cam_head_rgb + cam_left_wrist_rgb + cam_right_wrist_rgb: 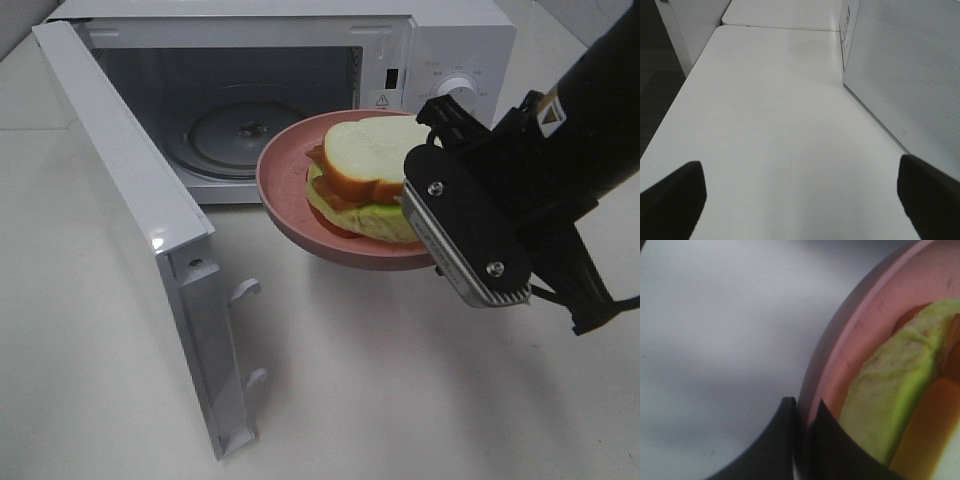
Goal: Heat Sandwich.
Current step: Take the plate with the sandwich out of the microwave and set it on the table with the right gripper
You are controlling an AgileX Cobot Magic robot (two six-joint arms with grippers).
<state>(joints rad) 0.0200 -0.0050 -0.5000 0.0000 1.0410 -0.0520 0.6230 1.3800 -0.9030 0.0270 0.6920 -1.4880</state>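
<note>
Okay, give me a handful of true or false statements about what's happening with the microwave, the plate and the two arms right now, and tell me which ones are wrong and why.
1. The microwave door is open. True.
2. The sandwich lies on the glass turntable. False: it rests on the pink plate, held outside, in front of the opening.
3. The right gripper has its jaws closed on the plate's rim. True.
4. The left gripper is holding the door. False: its jaws stand wide open over the bare white table, gripping nothing.
5. The plate is resting flat on the table. False: it is lifted clear of the table.
</note>
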